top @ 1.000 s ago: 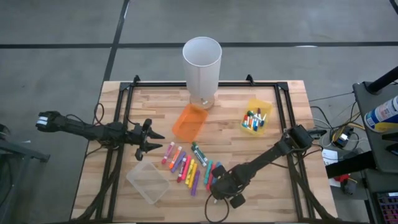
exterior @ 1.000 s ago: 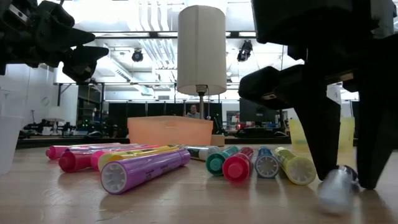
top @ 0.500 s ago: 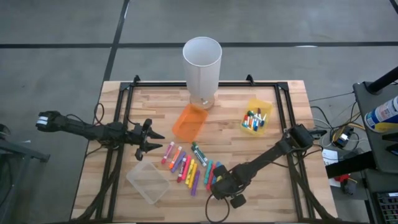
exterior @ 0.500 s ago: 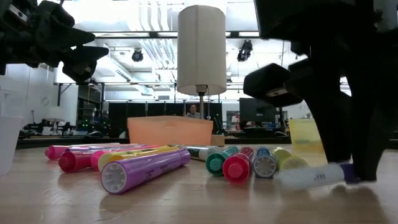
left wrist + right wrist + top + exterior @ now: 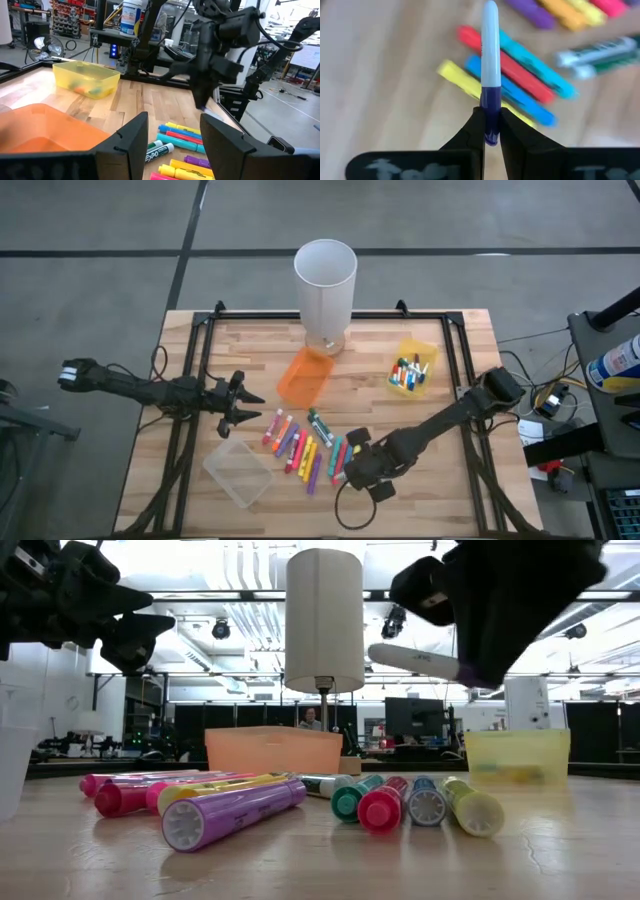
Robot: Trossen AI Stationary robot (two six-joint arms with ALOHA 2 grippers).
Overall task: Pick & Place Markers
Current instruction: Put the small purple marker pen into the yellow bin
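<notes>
I hold one white marker with a purple cap (image 5: 490, 65) pinched at its capped end between my right fingers (image 5: 470, 135), roughly level above the bench, while the other markers (image 5: 300, 448) lie side by side below, perhaps touching.

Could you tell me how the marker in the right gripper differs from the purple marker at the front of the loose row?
The held marker is white with a purple cap; the purple marker is purple all over. The held marker hangs clear of the table, clamped in the right gripper; the purple marker lies on the table. Both are capped.
</notes>
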